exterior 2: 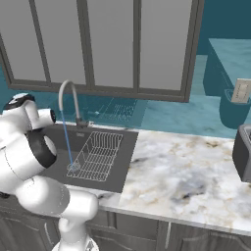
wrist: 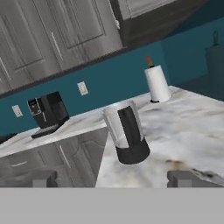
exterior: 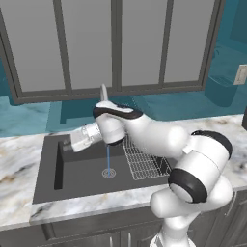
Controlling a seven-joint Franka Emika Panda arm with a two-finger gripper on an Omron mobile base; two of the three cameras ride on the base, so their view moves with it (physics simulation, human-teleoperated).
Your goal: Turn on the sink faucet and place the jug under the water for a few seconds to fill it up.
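The sink faucet (exterior 2: 66,98) arches over the dark sink (exterior 2: 59,139), and a thin blue stream of water (exterior 2: 69,147) runs from it down to the drain. In the left base view the water (exterior: 108,161) falls just right of my hand. The gripper (exterior: 71,143) reaches left over the sink's (exterior: 82,181) left part. In the hand view the jug (wrist: 127,136), clear glass with a black base, stands upright on the marble counter (wrist: 188,131) ahead of the gripper (wrist: 113,179). The dark fingertips (wrist: 183,178) stand wide apart, open, with nothing between them.
A wire rack (exterior: 144,161) fills the sink's right side. Behind the jug, a white paper-towel roll (wrist: 156,83) stands on the counter. A black coffee machine (wrist: 46,111) sits further off by the teal wall. Windows run behind the sink.
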